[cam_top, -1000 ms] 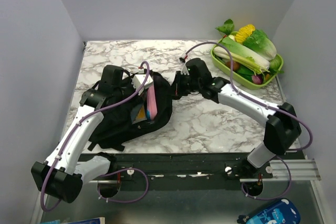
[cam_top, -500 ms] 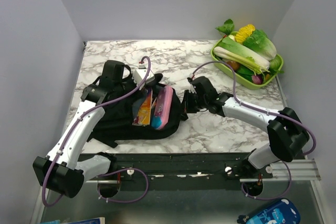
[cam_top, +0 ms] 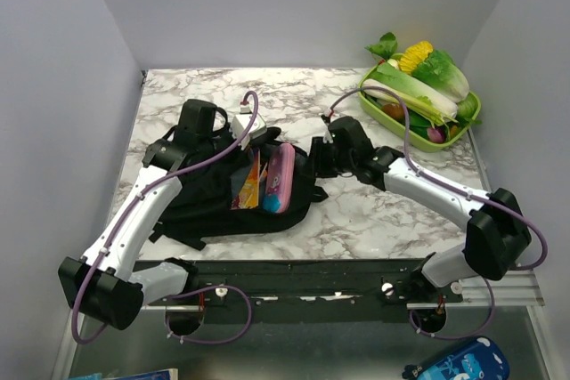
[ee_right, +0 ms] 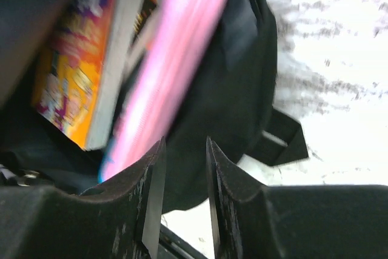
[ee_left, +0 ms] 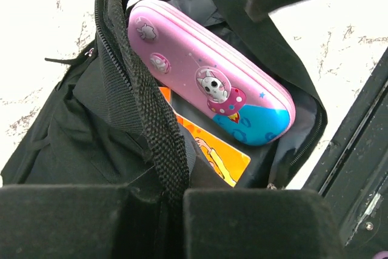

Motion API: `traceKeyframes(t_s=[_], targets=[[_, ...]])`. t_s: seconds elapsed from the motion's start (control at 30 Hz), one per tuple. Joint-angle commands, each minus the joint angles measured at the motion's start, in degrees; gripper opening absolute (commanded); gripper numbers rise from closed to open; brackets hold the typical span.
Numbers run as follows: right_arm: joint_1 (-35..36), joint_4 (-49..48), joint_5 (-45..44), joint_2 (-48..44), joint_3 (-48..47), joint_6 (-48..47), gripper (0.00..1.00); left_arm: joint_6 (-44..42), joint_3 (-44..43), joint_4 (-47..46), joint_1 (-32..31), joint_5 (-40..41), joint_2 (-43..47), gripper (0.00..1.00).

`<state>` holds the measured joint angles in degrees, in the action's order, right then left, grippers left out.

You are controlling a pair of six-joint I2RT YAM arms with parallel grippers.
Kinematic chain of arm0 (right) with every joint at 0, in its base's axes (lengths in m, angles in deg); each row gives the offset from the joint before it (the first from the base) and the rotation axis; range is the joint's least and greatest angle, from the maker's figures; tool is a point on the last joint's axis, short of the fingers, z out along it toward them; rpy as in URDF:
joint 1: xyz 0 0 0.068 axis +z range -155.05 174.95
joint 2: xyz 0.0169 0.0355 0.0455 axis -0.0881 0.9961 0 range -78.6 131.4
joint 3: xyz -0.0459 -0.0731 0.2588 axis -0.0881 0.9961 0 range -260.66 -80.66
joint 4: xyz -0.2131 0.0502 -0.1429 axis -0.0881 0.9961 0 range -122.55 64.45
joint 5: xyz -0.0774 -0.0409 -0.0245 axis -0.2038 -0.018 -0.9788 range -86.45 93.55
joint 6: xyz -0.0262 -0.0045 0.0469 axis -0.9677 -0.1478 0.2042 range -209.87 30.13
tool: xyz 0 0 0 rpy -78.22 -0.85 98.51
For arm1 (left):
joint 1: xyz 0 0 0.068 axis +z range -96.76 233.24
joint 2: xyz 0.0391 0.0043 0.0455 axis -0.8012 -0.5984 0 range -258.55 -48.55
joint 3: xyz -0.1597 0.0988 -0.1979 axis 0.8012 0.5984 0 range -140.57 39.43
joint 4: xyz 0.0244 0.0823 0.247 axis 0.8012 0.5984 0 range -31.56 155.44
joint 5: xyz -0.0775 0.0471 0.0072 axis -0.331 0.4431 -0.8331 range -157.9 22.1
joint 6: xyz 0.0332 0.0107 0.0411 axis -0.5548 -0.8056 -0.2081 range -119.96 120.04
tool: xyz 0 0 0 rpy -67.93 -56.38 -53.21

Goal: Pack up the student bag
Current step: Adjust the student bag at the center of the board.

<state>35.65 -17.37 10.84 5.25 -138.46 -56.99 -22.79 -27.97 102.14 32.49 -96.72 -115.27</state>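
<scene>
The student bag (cam_top: 209, 198), a black backpack, lies on the marble table with its top zipped open. In the opening sit a pink pencil case (cam_top: 280, 177) and an orange book (cam_top: 249, 182). My left gripper (cam_top: 261, 137) is shut on the bag's rim; in the left wrist view the black webbed edge (ee_left: 154, 131) runs down between my fingers (ee_left: 242, 222), with the pink case (ee_left: 212, 83) and book (ee_left: 213, 157) beyond. My right gripper (cam_top: 313, 165) stands open at the bag's right side. In the right wrist view its jaws (ee_right: 185, 150) are apart with the pink case, the book, bag fabric (ee_right: 242, 65) and the table behind them.
A green tray (cam_top: 477, 111) piled with vegetables stands at the back right corner. A black rail (cam_top: 338, 278) runs along the table's near edge. A blue pouch (cam_top: 454, 364) lies below it at the lower right. Grey walls close in three sides.
The right gripper has let go of the bag's rim and opened. The bag's mouth has spread to the right, and the pink case and book have tipped further into it.
</scene>
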Motion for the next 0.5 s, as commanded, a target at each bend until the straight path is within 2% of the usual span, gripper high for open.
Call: traceKeyframes(t_s=[0.0,0.1,0.33,0.47], targets=[[0.16,2.93,-6.94,1.39,-8.28,-3.79,0.41,-0.28,0.95,-1.78,-0.25,-3.0,2.47,0.09],[0.16,2.31,-10.53,2.19,-10.39,-3.62,0.41,-0.37,1.83,-1.43,-0.34,-3.35,2.91,0.09],[0.16,-0.5,-7.65,9.04,-12.51,-2.74,0.39,-0.2,2.36,-1.43,-0.52,-3.26,3.44,0.09],[0.25,-0.33,-4.92,13.25,-11.29,-1.07,0.3,-0.37,2.36,-1.34,-0.52,-3.26,3.61,0.09]])
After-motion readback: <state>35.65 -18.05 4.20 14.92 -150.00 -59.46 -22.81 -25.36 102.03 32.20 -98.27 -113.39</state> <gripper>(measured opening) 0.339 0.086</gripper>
